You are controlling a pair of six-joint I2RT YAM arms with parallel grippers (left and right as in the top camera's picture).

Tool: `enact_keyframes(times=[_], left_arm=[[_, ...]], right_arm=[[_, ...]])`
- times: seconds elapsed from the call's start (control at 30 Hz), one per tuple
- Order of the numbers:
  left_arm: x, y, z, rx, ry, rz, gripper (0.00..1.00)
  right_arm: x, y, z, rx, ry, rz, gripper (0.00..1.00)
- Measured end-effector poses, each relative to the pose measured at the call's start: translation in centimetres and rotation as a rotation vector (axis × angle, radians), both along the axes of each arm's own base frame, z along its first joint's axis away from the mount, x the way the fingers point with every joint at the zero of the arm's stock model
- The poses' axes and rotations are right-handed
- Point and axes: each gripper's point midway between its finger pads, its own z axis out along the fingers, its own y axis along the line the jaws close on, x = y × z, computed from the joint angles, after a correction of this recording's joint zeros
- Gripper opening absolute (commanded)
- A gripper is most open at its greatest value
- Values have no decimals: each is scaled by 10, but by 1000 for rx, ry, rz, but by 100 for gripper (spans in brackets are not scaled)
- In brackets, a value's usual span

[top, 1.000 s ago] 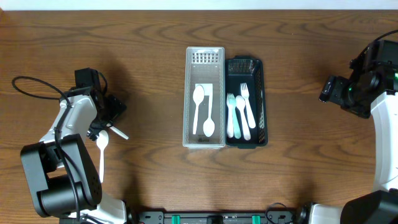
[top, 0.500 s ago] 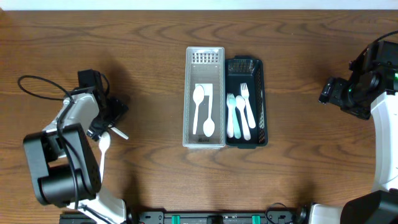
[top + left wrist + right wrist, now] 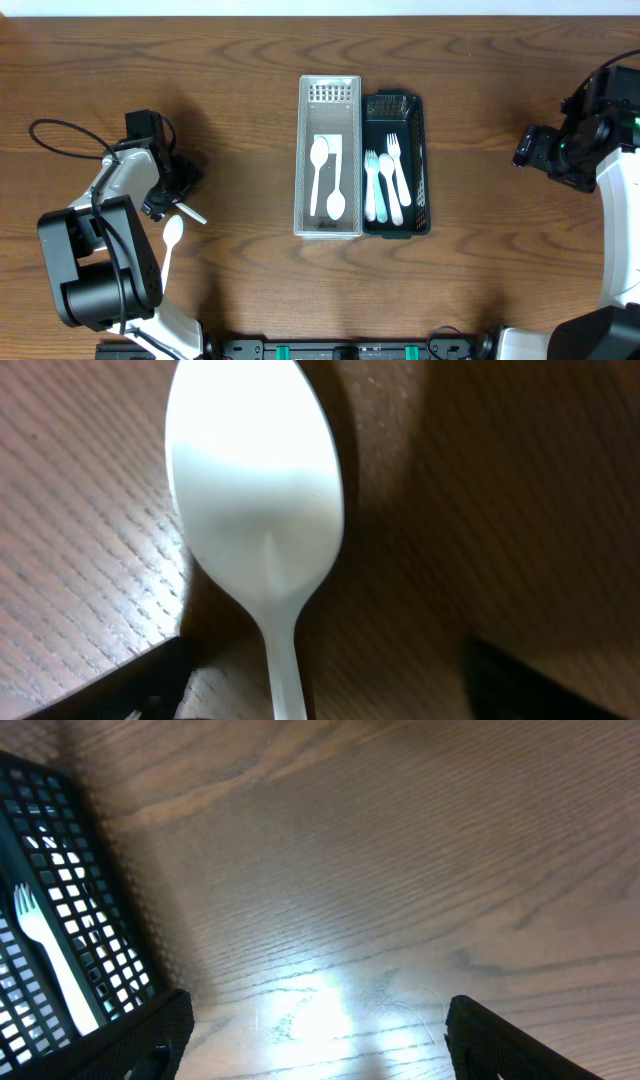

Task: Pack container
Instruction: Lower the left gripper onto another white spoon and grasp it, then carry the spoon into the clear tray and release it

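spoon (image 3: 170,241) lies on the table (image 3: 250,295) just beside the left gripper (image 3: 178,207), bowl toward it, handle running toward the robot; jaws wide, straddling the handle, not gripping; left arm nearer

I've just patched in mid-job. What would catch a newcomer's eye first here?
Two baskets sit side by side at the centre of the table: a white basket holding two white spoons, and a black basket on its right with white and mint cutlery. At left two spoons lie on the wood, the left gripper open right over one; the right gripper hangs open over bare wood, far right.
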Motion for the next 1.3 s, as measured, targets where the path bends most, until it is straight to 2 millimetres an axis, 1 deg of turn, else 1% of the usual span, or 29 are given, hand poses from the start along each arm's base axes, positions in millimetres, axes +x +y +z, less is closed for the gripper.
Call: enact_keyframes(times=[0.1, 0.33, 0.53, 0.57, 0.63, 0.73, 0.77, 0.83, 0.9, 0.97, 1.03, 1.1, 1.13, 1.2, 1.27, 1.3], left_arm=[[1, 1, 0, 4, -2, -4, 66], [4, 2, 0, 12, -5, -33, 31], [4, 1, 1, 13, 0, -68, 18], [4, 1, 1, 12, 4, -70, 15], [2, 1, 1, 12, 12, -77, 12], [-3, 0, 3, 9, 28, -90, 6], [-4, -1, 6, 10, 29, -98, 6], [-6, -3, 17, 18, 19, -123, 6], [-6, -9, 36, 31, -13, -159, 6], [-4, -19, 63, 49, -64, -213, 6], [-1, -34, 92, 69, -123, -285, 6], [5, -55, 126, 91, -200, -383, 6], [6, -66, 139, 99, -230, -427, 6], [6, -97, 170, 115, -305, -554, 6], [5, -128, 192, 120, -372, -666, 6], [3, -146, 202, 118, -403, -728, 6]], right_arm=[[-1, 0, 0, 1, 4, 0, 84], [-1, 0, 0, 0, 4, 0, 84], [-1, -1, 0, -7, 6, -2, 84], [-1, -1, 0, -8, 6, -2, 84], [-1, -2, 0, -10, 6, -3, 84], [-1, -2, 0, -14, 7, -2, 84], [-2, -2, 0, -15, 8, -1, 84], [-2, -3, 0, -16, 8, -1, 84], [-2, -3, 0, -16, 8, -1, 84], [-2, -3, 0, -16, 8, -1, 84], [-2, -3, 0, -16, 8, -1, 84], [-2, -3, 0, -16, 8, -2, 84], [-2, -3, 0, -15, 8, -2, 84], [-1, -2, 0, -14, 7, -1, 84], [-1, -2, 0, -10, 7, 0, 84], [-1, -1, 0, -6, 6, 1, 84]])
